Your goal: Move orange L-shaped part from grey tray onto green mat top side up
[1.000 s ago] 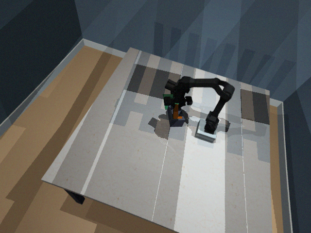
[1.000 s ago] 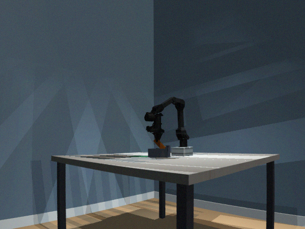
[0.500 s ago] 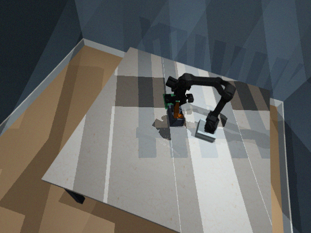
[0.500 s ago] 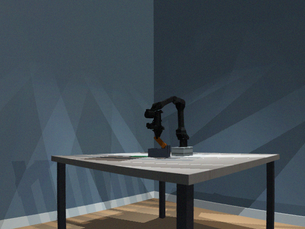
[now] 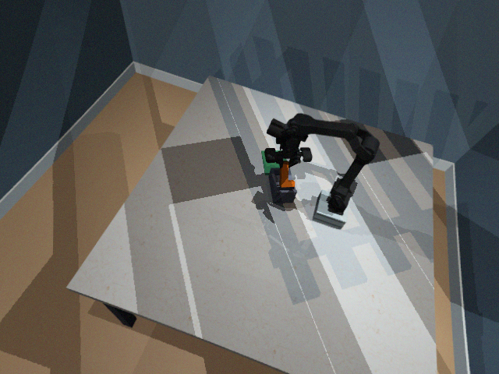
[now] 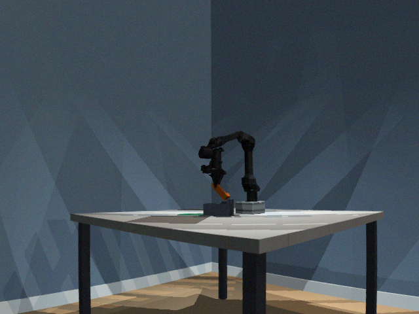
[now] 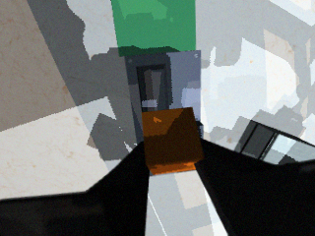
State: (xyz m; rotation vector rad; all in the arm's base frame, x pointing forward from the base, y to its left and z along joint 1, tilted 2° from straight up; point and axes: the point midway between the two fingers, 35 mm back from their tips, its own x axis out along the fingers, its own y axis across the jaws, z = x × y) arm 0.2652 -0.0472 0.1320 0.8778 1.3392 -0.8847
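Observation:
My gripper (image 5: pixel 285 163) (image 6: pixel 215 186) (image 7: pixel 167 144) is shut on the raised end of the orange part (image 5: pixel 285 177) (image 6: pixel 221 191) (image 7: pixel 169 130). The part hangs steeply tilted above the tray, its L-shaped end lowest and pointing toward the tray's far end from the mat. In the exterior view it shows above the tray's rim. The grey tray (image 5: pixel 283 197) (image 6: pixel 215 209) (image 7: pixel 185 74) stands on the table; the visible stretch of its pocket is empty in the wrist view. The green mat (image 5: pixel 270 164) (image 6: pixel 189 214) (image 7: pixel 155 31) lies flat beside the tray, partly hidden by the gripper in the top view.
The arm's pale base block (image 5: pixel 328 217) (image 6: pixel 250 207) stands on the table (image 5: pixel 225 261) (image 6: pixel 270 233) near the tray. The tray's raised end block shows at its right in the exterior view. Bands of light and shadow cross the table.

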